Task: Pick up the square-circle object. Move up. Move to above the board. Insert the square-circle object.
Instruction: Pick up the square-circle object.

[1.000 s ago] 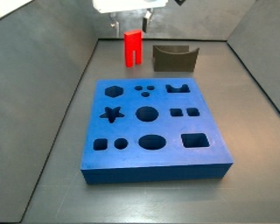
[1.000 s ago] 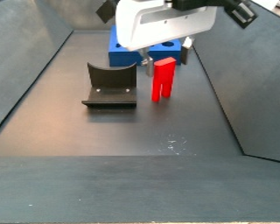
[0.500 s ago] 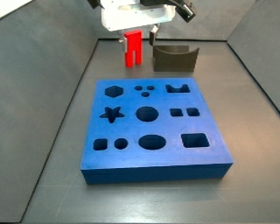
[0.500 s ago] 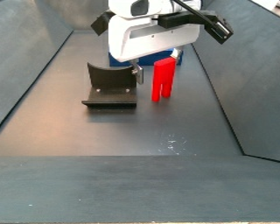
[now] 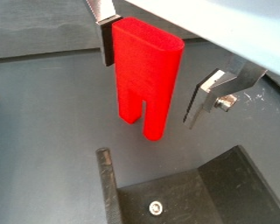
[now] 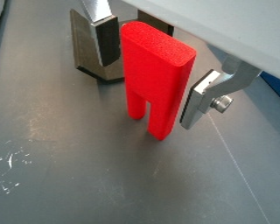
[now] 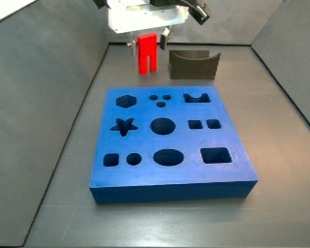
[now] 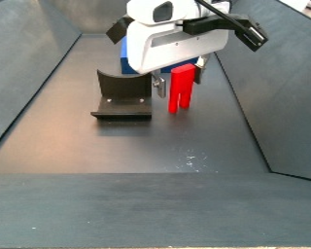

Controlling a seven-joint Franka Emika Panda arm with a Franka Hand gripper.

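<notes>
One square-circle object [image 7: 147, 53], one board [image 7: 172, 145] and one fixture [image 7: 193, 64] are on the floor, the red piece standing upright beyond the board's far edge, just beside the fixture. The gripper [image 5: 154, 74] is down around it with its jaws spread wider than the block: in both wrist views a silver finger [image 6: 97, 39] stands on each side with a visible gap, neither pad pressing the red faces. Only the wrist views show those gaps, while the board appears clearly only in a side view, where the gripper body [image 8: 181, 41] hides the top of the block.
</notes>
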